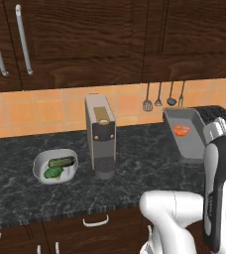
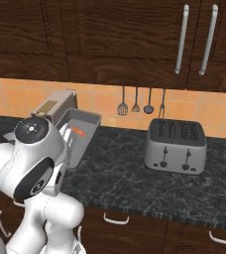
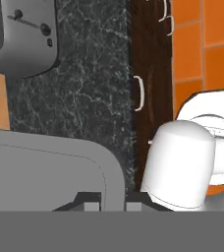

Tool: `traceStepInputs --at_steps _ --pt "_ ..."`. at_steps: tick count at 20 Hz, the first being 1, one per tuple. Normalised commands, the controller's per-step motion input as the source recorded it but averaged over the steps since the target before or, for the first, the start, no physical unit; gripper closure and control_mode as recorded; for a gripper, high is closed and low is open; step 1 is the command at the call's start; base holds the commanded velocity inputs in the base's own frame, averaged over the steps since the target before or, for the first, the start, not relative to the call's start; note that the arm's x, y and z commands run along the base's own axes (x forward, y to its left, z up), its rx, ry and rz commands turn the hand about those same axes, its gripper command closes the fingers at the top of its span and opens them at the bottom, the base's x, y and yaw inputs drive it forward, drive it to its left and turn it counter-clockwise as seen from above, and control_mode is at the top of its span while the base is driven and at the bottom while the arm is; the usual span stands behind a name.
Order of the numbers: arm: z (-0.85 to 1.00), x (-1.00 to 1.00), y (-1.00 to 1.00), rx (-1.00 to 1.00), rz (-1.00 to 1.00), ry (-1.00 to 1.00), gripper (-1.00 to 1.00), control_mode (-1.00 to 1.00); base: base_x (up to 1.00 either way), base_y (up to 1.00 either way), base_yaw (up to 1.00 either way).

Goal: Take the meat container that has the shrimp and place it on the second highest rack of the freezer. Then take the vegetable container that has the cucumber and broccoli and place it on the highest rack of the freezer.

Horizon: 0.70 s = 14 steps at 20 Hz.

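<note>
The meat container (image 1: 187, 139), a shallow dark grey tray, hangs tilted above the right part of the black counter. The orange-red shrimp (image 1: 182, 130) lies inside it. From the right base view the meat container (image 2: 83, 130) shows just past my arm's wrist, with the shrimp (image 2: 77, 131) in it. My gripper (image 3: 111, 205) is shut on the rim of the meat container (image 3: 50, 172). The vegetable container (image 1: 40, 171), a round white bowl, rests on the counter at the left, holding the cucumber (image 1: 61, 161) and the broccoli (image 1: 53, 172).
A grey coffee machine (image 1: 101, 136) stands between bowl and tray. A toaster (image 2: 175, 145) sits on the counter to the right. Utensils (image 1: 159, 96) hang on the orange tile wall. Dark wooden cabinets (image 1: 85, 34) run above the counter, and drawers (image 1: 96, 221) run below its front edge.
</note>
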Motion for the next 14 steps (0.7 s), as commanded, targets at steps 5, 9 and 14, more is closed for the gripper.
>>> traceStepInputs --at_steps 5,9,14 --pt "0.0 0.0 0.0 0.0 0.0 0.0 1.0 1.0 -0.93 0.0 0.0" --pt "0.0 0.0 0.0 0.0 0.0 0.0 1.0 1.0 -0.93 -0.26 -0.21" --pt "0.0 0.0 0.0 0.0 0.0 0.0 1.0 1.0 -0.33 -0.03 -0.74"
